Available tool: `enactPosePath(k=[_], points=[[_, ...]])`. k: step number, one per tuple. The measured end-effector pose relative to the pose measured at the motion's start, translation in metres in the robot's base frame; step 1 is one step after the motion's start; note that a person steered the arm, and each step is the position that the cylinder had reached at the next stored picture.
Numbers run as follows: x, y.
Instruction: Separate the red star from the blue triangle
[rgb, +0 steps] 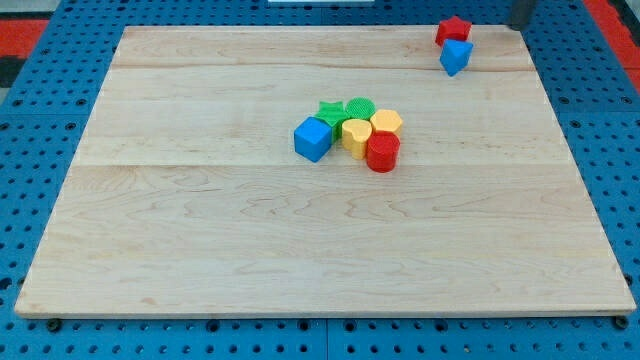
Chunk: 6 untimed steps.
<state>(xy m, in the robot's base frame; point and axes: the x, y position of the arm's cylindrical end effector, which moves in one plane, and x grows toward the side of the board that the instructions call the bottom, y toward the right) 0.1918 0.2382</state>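
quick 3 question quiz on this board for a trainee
1. True or false: the red star touches the blue triangle.
2. Which block lies furthest toward the view's left in the middle cluster? A) blue cube B) red cylinder C) yellow hexagon
3. Toward which corner of the board does the pair sit?

Key: 1 true; 2 A; 3 the view's top right, near my tip.

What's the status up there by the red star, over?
My tip at view's top right, clear of blocks. Red star touching blue triangle. Nothing in the way.
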Motion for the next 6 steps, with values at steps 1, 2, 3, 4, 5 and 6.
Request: enactPosePath(k=[1,2,3,4,5,6], points=[[0.001,-0.107],[0.030,-0.122],[0.011,-0.096],[0.003,-0.060],[0.030,-0.046],[0.040,-0.110]])
